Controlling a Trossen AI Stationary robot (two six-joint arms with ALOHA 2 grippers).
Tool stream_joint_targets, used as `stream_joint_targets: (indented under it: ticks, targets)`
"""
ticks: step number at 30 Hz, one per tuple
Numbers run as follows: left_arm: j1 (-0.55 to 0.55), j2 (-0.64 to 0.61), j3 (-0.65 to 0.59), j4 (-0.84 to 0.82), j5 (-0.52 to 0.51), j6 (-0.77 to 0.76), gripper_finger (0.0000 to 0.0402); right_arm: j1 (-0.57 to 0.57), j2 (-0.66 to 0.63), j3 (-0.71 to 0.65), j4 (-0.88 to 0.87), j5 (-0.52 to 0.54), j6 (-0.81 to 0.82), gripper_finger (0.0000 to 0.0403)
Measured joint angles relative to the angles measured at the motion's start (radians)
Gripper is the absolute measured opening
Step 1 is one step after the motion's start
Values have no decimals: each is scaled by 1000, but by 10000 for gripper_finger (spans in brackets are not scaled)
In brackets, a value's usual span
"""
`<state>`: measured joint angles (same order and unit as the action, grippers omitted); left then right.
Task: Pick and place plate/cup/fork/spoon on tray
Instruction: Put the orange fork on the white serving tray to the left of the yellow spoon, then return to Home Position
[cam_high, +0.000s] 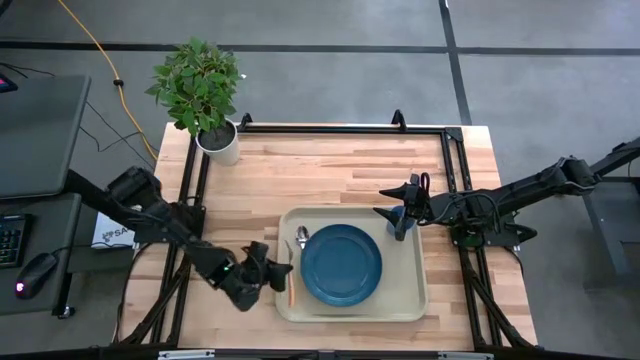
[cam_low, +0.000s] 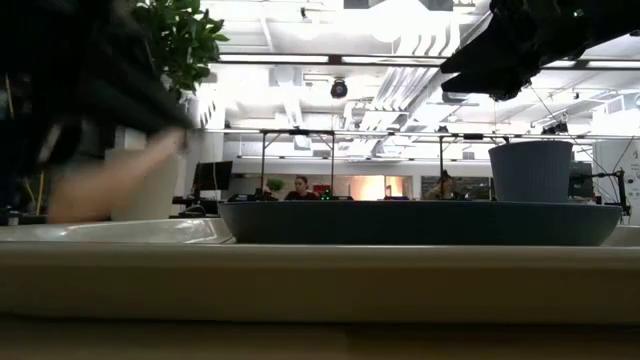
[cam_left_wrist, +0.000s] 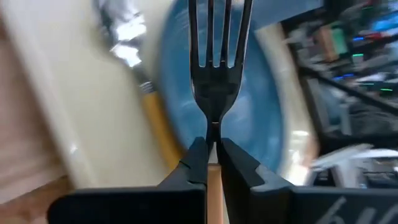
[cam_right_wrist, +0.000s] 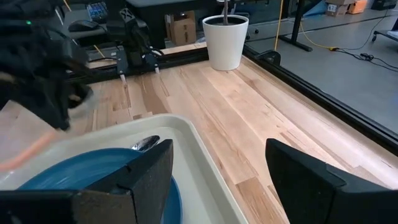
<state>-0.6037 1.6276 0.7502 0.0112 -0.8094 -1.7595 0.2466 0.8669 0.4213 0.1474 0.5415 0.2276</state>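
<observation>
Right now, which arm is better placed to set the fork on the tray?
Left. The left gripper is shut on the fork at the tray edge beside the spoon; the right gripper is open over the cup.

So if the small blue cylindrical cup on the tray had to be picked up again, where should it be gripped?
Grip the small blue cylindrical cup across its side wall near the rim, coming straight down. It stands upright, handleless, at the large beige rectangular tray's right edge, beside the round dark-blue plate. The right end effector, open, hovers above it; the left end effector holds the orange-handled fork.
</observation>
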Motion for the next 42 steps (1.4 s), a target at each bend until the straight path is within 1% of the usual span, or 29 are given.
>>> stream_joint_targets:
  ticks: [5,9,13,15,19,24,30,42]
  targets:
    - [67,63,0,-19,129,-8,2,0,0,0,-1,0,9,248]
    - [107,72,0,-39,198,-10,2,0,2,0,-1,0,8,248]
    - [152,74,0,-44,260,26,3,0,2,0,-1,0,8,248]
    - [170,74,0,-45,276,44,3,0,2,0,-1,0,8,248]
    - [186,74,0,-45,279,80,7,0,2,0,-1,0,8,248]
    - [182,74,0,-65,274,87,30,0,2,0,-1,0,8,248]
    - [171,74,0,-150,243,35,53,0,2,0,-1,0,10,248]
    - [175,74,0,-143,222,66,78,0,2,0,-2,0,11,248]
